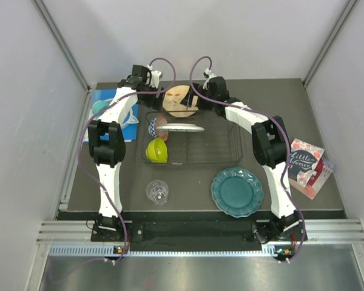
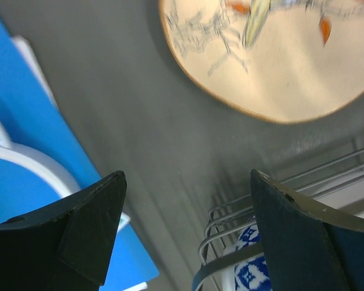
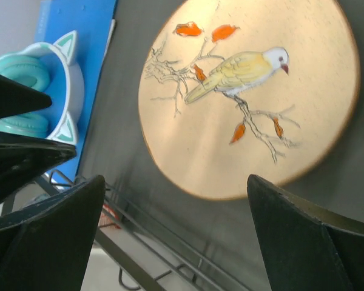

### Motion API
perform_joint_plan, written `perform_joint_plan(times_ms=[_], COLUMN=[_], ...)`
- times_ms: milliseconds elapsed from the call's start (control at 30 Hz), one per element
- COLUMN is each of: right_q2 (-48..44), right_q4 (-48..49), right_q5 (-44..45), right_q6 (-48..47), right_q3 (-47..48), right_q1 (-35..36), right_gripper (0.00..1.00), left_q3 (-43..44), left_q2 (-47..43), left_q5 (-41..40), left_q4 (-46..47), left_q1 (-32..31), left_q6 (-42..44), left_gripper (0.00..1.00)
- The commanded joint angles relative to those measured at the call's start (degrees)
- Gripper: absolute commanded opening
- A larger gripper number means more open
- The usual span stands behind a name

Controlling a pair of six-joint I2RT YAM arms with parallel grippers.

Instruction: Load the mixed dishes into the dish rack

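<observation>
both arms reach to the far side of the black thin-wire dish rack. step in hand, by my reading: pulling the dish rack toward the near side with both arms. the cream round ceramic plate painted with a bird on a branch appears to lie flat on the dark table just beyond the rack's far rim, not yet loaded. left gripper: fingers apart, nothing between them, over bare table between the cream plate and the rack's far-left corner. right gripper: fingers spread wide, empty, above the cream plate's rack-side edge. inside the rack, left end: lime-green round bowl, red-patterned bowl, and a white plate standing on edge. outside, on the rack's near side: teal scalloped plate and small clear glass. risks: a flat glazed plate gives the fingers little rim to bite, so a pinch may skid it against the rack wire, or it may slip out once tilted. the two grippers are near each other, and closing in together could knock them. a finger dropped too low could snag the rack's far wire. swinging the cream plate in could tip the white plate over.
</observation>
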Motion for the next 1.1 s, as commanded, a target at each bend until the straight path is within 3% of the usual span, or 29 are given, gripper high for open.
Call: perform_joint_plan(times_ms=[0,167,267,533,767,1067], right_q2=[-8.8,-10.2,-8.5,3.7,10.8,3.6], right_q4=[2.1,2.7,0.8,-3.5,4.3,3.0], right_q5=[-0.3,-0.1,-0.2,2.5,3.5,10.2], right_q6=[-1.4,-1.5,-2.2,0.2,3.0,-4.2], right_q3=[-5.6,-8.2,-4.2,16.0,21.7,18.4], right_q1=[1.2,1.4,1.3,1.3,0.8,-1.2], right_gripper=[1.00,1.00,1.00,1.00,1.00,1.00], left_q3=[-4.8,-9.6,-11.7,1.6,6.6,3.5], left_q2=[-4.9,-8.5,-9.5,-0.1,4.7,5.5], left_q5=[2.0,1.1,0.2,-3.4,-3.0,-1.5], left_q4=[2.8,4.2,6.6,7.4,8.7,11.5], left_q1=[-0.7,-2.2,-2.4,-1.1,0.5,2.5], left_q6=[0.7,1.8,1.8,-2.1,-6.6,-8.7], left_gripper=[0.86,0.85,0.86,0.87,0.88,0.88])
